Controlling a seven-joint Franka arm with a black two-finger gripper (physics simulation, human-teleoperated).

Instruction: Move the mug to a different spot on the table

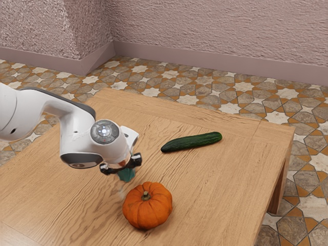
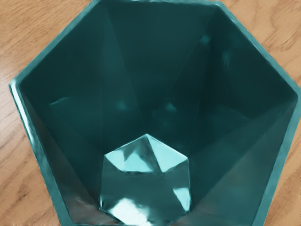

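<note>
nearest the camera on the wooden bench (image 1: 225, 200) sits an orange pumpkin (image 1: 147, 206), and just behind it the gripper (image 1: 122, 166) is low over the teal mug (image 1: 126, 176), of which a small tapered piece shows beneath the black hand. from the wrist view the mug (image 2: 150, 94) is directly under the hand, mouth up, its faceted inside and pale bottom plain to see, with bench wood (image 2: 19, 28) at the corners around the rim. farther back a dark green cucumber (image 1: 192, 141) lies on its side, well apart from the mug and the pumpkin, and beyond the bench are a patterned tile floor and a rough plaster wall. as for progress, i judge the task to be at its early part: the hand is right at the mug, but nothing shows the mug set down at a new spot, so the carry across the bench and the release are left to do. whether the gripper is closed on the mug or wide around it i cannot tell, since the arm's (image 1: 77, 138) white body and the hand cover most of the mug and the places where contact would be. it is also hard to make out whether the mug's base rests on the wood or hangs just clear of it, and no handle can be made out in either view.
</note>
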